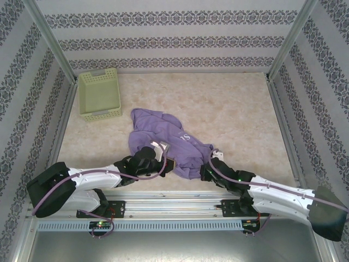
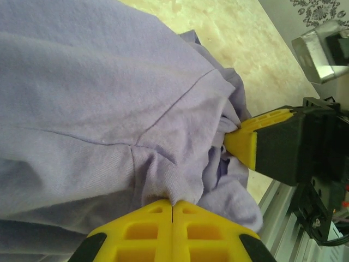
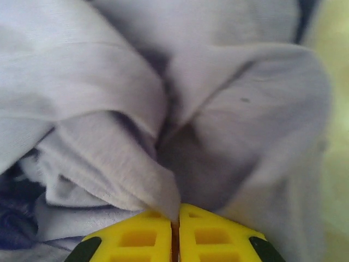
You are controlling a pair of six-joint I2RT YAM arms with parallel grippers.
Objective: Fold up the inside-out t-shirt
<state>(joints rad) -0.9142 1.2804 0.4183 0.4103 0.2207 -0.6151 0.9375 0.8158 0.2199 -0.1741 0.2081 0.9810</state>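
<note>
We see the inside-out t-shirt (image 1: 163,136) as a crumpled lavender heap in the lower middle of the top view, with a trace of white lettering on its upper face. The left gripper (image 2: 172,204) has its yellow fingers pressed together on a seam corner of the shirt, and the right gripper (image 3: 175,212) pinches a fold of it. The shirt lies on a cream marbled table (image 1: 240,109), with a pale green basket (image 1: 100,94) apart at upper left and ornament-striped walls (image 1: 163,41) around.

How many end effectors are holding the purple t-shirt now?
2. The left end effector pinches the t-shirt at its near-left edge; the right end effector pinches its near-right edge. None seems hidden.
</note>
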